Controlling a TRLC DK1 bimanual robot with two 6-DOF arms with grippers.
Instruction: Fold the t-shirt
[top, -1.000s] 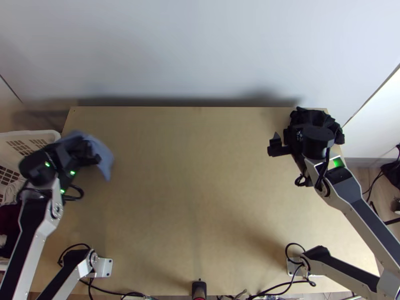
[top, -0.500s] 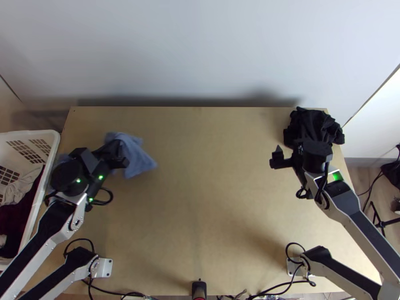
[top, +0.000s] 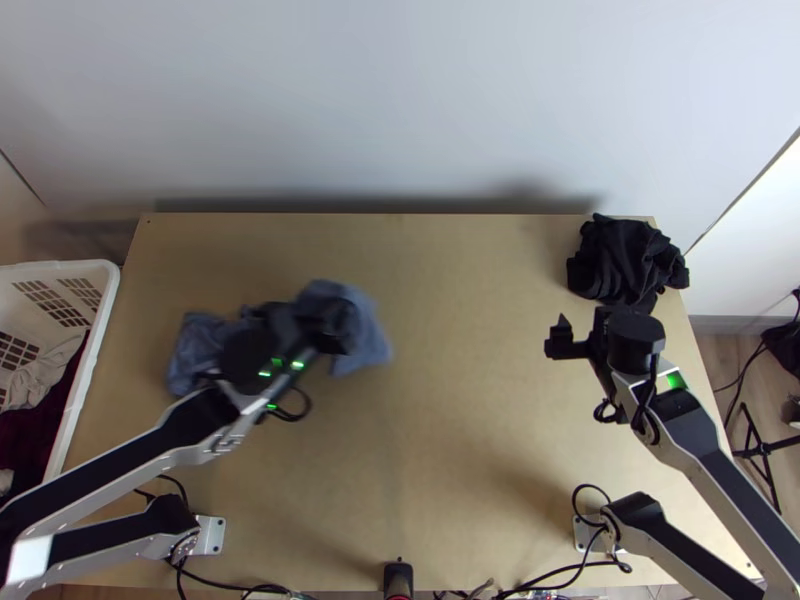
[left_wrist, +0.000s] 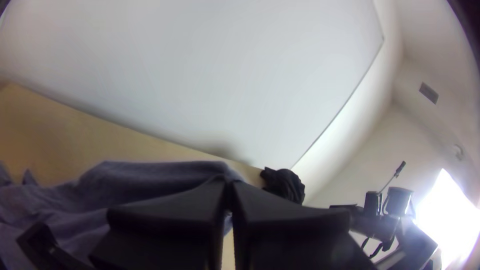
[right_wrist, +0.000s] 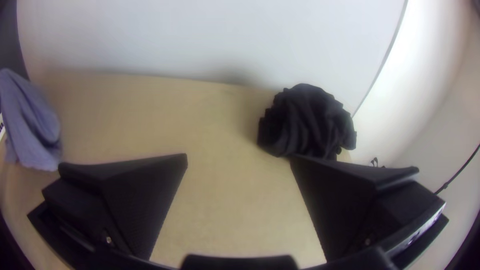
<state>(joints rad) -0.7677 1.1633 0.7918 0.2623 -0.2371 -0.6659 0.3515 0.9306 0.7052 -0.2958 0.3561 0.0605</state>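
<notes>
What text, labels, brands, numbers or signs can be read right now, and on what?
None that I can read.
Right pincer: pale marks on its side, too small to read; can't tell if they're lettering.
Blue cloth: no lettering I can make out.
Black cloth: same.

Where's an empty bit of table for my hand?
The table is bare in the middle, between the blue cloth and the right gripper, and along the wall, left of the black cloth. It's crowded on the left, where the left gripper holds the blue cloth, and in the far right corner.
</notes>
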